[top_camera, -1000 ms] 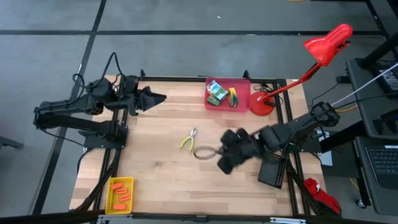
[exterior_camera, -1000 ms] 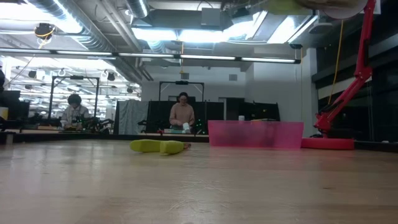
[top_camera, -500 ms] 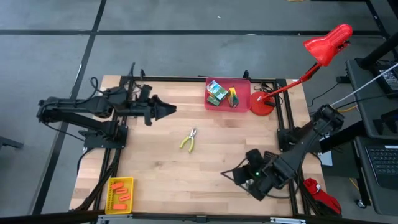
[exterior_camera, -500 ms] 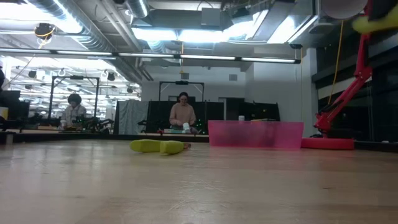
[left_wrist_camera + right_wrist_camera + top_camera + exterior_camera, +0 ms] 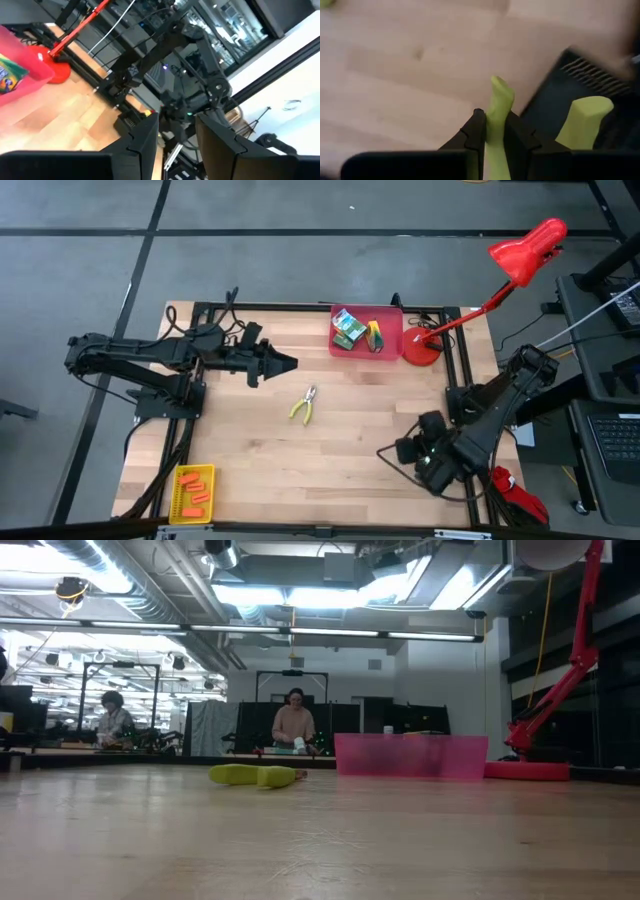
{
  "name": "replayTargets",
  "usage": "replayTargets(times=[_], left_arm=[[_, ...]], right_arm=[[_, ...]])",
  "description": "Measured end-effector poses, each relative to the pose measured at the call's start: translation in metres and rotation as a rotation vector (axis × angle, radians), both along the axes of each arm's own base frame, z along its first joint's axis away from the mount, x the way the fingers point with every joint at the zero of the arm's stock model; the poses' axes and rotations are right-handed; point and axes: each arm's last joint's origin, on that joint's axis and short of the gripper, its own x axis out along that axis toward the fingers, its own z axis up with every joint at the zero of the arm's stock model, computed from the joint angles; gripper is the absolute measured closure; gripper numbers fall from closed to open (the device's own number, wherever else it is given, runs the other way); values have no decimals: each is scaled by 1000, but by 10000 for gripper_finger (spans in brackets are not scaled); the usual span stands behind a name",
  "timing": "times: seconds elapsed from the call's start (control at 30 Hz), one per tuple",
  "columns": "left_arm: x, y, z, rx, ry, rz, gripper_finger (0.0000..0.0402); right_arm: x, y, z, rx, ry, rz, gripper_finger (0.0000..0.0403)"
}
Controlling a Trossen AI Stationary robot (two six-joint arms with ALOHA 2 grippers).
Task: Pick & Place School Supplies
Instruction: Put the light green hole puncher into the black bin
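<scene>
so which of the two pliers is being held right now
The pliers clamped between the right gripper's fingers, above the black bin at the table's right edge. The other pliers lie untouched mid-table, apart from both arms.

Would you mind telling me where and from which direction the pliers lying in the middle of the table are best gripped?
Probably from straight above, closing across both yellow-green handles of the pliers near their middle. They lie flat on the wooden table, handles splayed apart and slim metal nose pointing toward the red bin; the paired handles look the broadest hold. The left gripper is nearest.
</scene>
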Motion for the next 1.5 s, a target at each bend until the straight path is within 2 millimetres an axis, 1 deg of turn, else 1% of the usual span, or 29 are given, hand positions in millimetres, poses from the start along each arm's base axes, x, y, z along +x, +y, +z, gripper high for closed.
replayTargets(times=[0.1, 0.2, 0.33, 0.43, 0.7, 0.97, 1.07, 1.2, 1.5], left_arm=[[0, 0, 1, -2, -9, 0, 274], [-2, 0, 2, -2, -12, 0, 274], [-2, 0, 2, -2, -15, 7, 274], [-2, 1, 4, -1, -30, 27, 274], [-2, 1, 10, -12, -95, 51, 274], [-2, 1, 12, -58, -113, 49, 274], [-2, -2, 12, -66, -118, 56, 274], [-2, -5, 12, -67, -119, 67, 274], [-3, -5, 13, -71, -133, 85, 274]], right_arm=[[-12, -6, 5, -50, 66, 17, 354], [-24, -6, 9, -57, 137, 45, 354], [-34, -2, 3, -56, 169, 81, 354], [-36, 2, -8, -38, 165, 97, 354], [-44, -8, -46, -105, 205, 112, 354], [-46, -11, -70, -109, 170, 159, 348], [-47, -12, -75, -110, 170, 164, 332], [-47, -12, -78, -101, 162, 176, 308], [-43, -13, -74, -131, 51, 164, 285]])
